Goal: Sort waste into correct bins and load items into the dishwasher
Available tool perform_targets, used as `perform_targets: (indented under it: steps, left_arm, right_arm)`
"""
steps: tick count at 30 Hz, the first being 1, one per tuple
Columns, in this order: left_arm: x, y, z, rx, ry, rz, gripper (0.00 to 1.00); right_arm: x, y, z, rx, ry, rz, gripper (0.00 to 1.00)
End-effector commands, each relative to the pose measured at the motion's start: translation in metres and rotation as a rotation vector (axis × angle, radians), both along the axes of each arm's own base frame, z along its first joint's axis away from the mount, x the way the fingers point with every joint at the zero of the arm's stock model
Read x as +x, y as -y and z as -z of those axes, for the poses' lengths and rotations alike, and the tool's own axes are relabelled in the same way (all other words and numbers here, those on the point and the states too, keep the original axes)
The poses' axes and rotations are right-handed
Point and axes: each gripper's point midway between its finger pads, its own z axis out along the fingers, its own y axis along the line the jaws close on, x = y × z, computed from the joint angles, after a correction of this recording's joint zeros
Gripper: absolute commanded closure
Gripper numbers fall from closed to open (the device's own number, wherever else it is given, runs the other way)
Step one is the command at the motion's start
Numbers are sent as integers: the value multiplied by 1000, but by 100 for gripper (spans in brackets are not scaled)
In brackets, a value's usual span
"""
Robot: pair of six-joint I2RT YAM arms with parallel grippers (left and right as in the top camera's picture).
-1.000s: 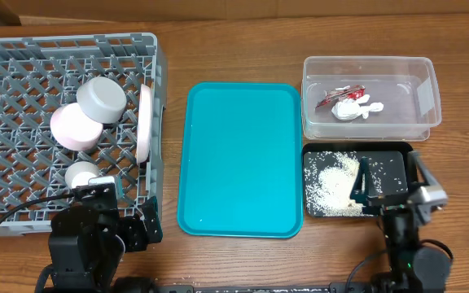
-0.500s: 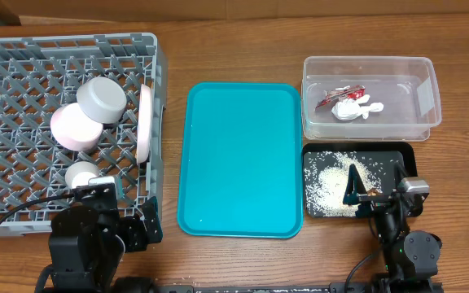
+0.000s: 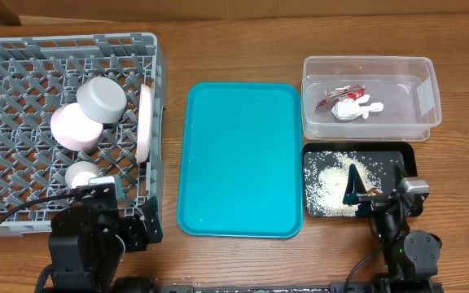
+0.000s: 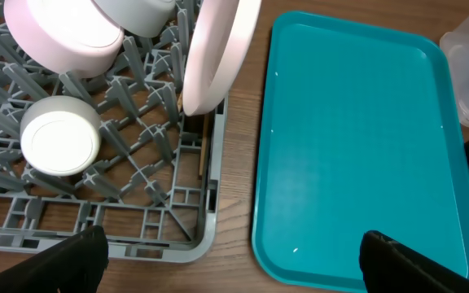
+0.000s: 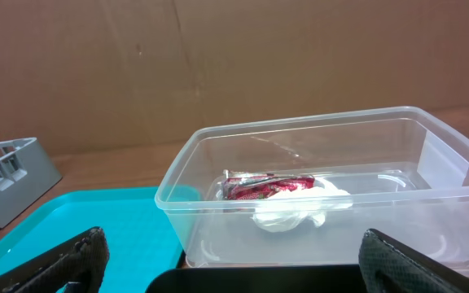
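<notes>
On the table (image 3: 243, 49), at left: rack (image 3: 72, 41) holding a grey bowl (image 3: 102, 98), a pink bowl (image 3: 76, 127) touching it, a cup (image 3: 81, 173) nearer the front, and a plate (image 3: 145, 124) on edge beside the right wall. In the middle: teal tray (image 3: 243, 159). At right rear: tub (image 3: 369, 59) with red wrapper (image 3: 335, 96) and tissue (image 3: 357, 108) inside, touching. Just in front: black tray (image 3: 393, 163) strewn with rice (image 3: 330, 183). Over its near edge: right hand (image 3: 377, 191), fingers (image 3: 352, 185) spread apart.

Ahead of the left fingers (image 4: 63, 260): one grey dish rack (image 4: 137, 236) holding one pink bowl (image 4: 63, 37), one grey bowl (image 3: 102, 99), one plate (image 4: 214, 49) and one cup (image 4: 59, 138), beside one teal tray (image 4: 357, 146). Beyond the right fingers (image 5: 63, 260): one clear tub (image 5: 316, 130), one red wrapper (image 5: 267, 185), one tissue clump (image 5: 295, 216), one black tray (image 5: 259, 281), and rice grains (image 3: 328, 183) too many to count.
</notes>
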Motion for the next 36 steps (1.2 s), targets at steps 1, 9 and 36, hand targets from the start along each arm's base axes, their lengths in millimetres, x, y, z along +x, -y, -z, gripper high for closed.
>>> perform_targets:
  steps: [1, 9, 36]
  left_arm:
    - [-1, 0, 0, 19, 7, 14, 0]
    - [23, -1, 11, 21, 228, 6, 0]
    - [74, 15, 71, 46, 682, 102, 0]
  right_arm:
    - [1, 2, 3, -4, -1, 10, 0]
    - [1, 2, 3, -4, -1, 10, 0]
    - [1, 2, 3, -4, -1, 10, 0]
